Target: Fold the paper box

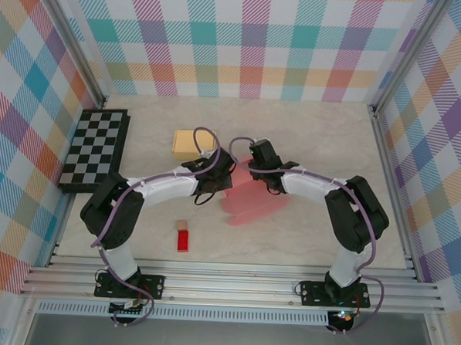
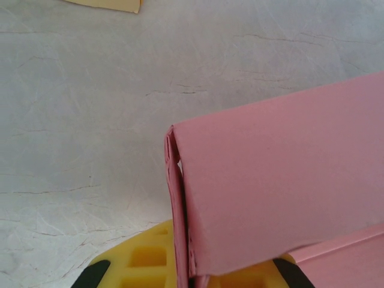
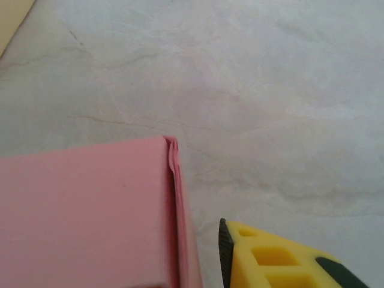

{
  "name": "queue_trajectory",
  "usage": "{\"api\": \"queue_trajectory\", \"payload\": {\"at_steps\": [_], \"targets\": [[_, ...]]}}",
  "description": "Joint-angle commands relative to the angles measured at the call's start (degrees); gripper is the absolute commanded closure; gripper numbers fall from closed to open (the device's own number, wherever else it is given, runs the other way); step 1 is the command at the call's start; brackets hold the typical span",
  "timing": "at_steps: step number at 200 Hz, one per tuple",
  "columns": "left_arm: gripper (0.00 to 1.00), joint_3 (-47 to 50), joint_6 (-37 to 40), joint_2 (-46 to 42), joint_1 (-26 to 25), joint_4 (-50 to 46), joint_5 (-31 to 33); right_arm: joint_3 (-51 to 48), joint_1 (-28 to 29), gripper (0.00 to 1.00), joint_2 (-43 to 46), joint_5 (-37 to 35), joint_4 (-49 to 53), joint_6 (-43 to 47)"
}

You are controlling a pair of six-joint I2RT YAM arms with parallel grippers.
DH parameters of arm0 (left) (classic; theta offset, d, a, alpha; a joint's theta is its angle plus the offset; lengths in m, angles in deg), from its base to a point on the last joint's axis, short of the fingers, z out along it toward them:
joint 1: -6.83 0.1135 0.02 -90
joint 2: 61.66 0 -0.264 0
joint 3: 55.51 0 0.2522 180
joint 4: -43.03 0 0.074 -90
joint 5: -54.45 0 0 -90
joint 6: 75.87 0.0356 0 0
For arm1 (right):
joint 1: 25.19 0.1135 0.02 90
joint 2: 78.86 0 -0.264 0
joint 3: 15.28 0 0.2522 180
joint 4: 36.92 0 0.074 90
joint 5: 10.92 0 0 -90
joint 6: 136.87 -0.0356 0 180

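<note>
Nearest the arm bases, we record a red block (image 1: 183, 240) and a small tan block (image 1: 181, 225) on the counter (image 1: 333, 139), near-left of the pink paper box (image 1: 252, 201) and well apart from it. The paper box lies mid-counter, partly folded, with the left gripper (image 1: 218, 178) clamped tight on its left edge. The right gripper (image 1: 250, 170) is at its far side, with one yellow finger (image 3: 270, 258) just beside the box wall, and it stands partly open and holds nothing. Beyond the box, to its far left, lies a tan carton (image 1: 192, 143), and a checkerboard (image 1: 95, 150) sits well left of the box.
</note>
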Motion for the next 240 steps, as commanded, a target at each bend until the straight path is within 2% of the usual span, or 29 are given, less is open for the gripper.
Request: {"api": "queue_trajectory", "payload": {"at_steps": [1, 54, 99, 128, 155, 180, 208, 240], "targets": [[1.00, 0.46, -0.82, 1.23, 0.30, -3.00, 1.23, -2.38, -1.92, 0.61, 3.78, 12.57, -2.83, -1.71], [1.00, 0.28, -0.65, 1.95, 0.65, -3.19, 1.49, -7.60, -2.72, 0.49, 12.84, 20.59, -1.59, 5.05], [1.00, 0.93, 2.72, 0.86, 0.68, -2.08, 3.67, -7.61, -7.91, 0.45, 22.38, 24.98, 3.44, 4.32], [1.00, 2.31, 7.23, -1.17, 0.28, 0.82, 5.86, -3.18, -11.20, 0.45, 22.90, 25.97, 9.85, 2.04], [1.00, 4.24, 12.33, -3.98, -0.53, 4.51, 10.25, -0.71, -12.48, 0.45, 22.33, 26.90, 14.17, -0.90], [1.00, 6.37, 15.38, -6.95, -0.65, 6.80, 11.54, 1.29, -12.65, 0.47, 21.07, 28.38, 19.90, -1.86], [1.00, 9.45, 14.14, -9.98, -0.56, 8.83, 14.02, -1.60, -12.68, 0.50, 22.24, 30.69, 21.45, -3.65], [1.00, 9.83, 9.21, -10.67, -0.60, 6.93, 17.35, -7.64, -12.63, 0.53, 23.54, 38.05, 18.69, -9.94]]}}
